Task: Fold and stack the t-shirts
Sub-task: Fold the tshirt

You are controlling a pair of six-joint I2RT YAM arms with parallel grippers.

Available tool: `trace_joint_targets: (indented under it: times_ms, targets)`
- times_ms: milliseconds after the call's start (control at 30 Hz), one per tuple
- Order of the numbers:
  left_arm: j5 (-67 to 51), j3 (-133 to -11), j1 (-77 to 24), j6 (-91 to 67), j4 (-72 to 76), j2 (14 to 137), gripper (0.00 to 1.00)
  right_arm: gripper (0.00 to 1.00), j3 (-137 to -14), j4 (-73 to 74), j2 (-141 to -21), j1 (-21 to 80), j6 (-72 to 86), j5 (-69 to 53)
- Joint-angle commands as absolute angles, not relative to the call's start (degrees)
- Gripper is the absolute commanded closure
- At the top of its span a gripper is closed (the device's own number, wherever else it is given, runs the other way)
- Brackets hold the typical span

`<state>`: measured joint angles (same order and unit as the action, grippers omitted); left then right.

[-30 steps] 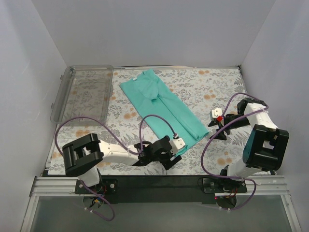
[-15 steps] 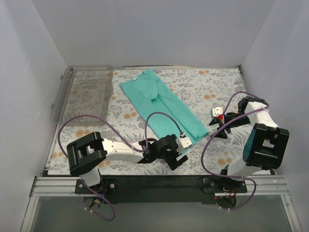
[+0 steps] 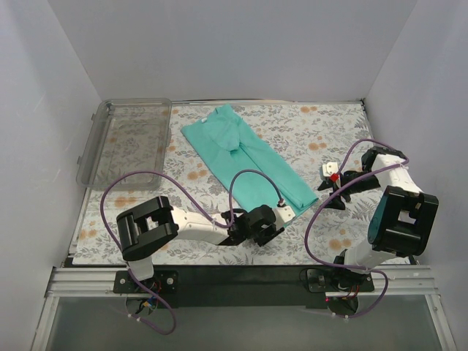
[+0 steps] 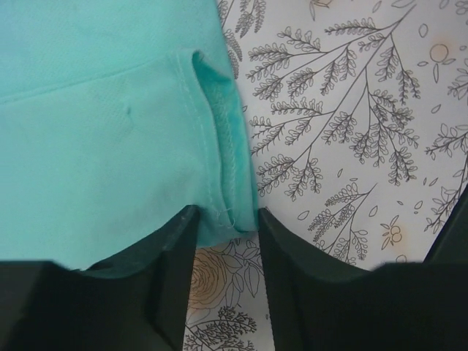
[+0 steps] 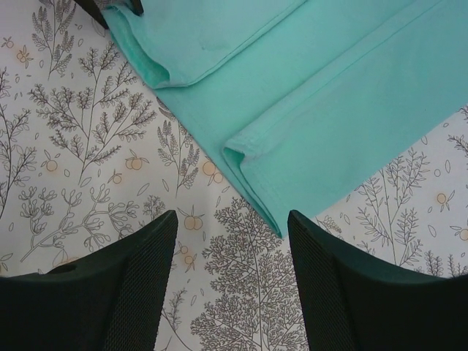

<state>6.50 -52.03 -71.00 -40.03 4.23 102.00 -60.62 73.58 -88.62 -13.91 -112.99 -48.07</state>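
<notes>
Our left gripper [image 4: 227,219] straddles the stitched hem corner of the soft teal t-shirt [image 4: 95,146]; we cannot tell whether it grips. Our right gripper [image 5: 232,219] gapes.

floral cloth [image 3: 322,131]: white, leafy print, lying flat | clear plastic bin [image 3: 89,146]: on cloth, far-left corner | walls [image 3: 219,51]: plain white

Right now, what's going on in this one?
Two robot arms are working on a teal t-shirt that lies folded into a long strip on the flowered table. The left gripper is down at the strip's near end, its fingers straddling the hem corner but not visibly clamped on it. The right gripper hangs open just off the strip's other near corner, holding nothing. A clear bin sits at the far left, apart from the shirt.
</notes>
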Motion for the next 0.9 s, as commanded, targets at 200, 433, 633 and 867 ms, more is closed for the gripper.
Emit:
trace_joint_targets:
  times_ms: [200,433,633,867]
  targets:
    - [8.9,-48.6,-70.8,-41.1,2.4,101.0,0.82,0.42,-58.3,75.1,-89.6,-13.2,-121.1,-46.2]
    - [6.8,-43.5,-71.1,-43.6,2.5,95.6,1.00,0.40,-55.8,72.8,-88.9,-9.2,-126.4,-43.2]
    - [5.2,-39.8,-71.3,-45.5,2.1,91.5,1.00,0.44,-55.7,65.4,-89.8,-2.8,-120.3,-41.4]
    - [4.5,-37.4,-71.4,-46.9,1.9,88.9,1.00,0.46,-49.8,58.6,-88.2,1.6,-118.0,-37.1]
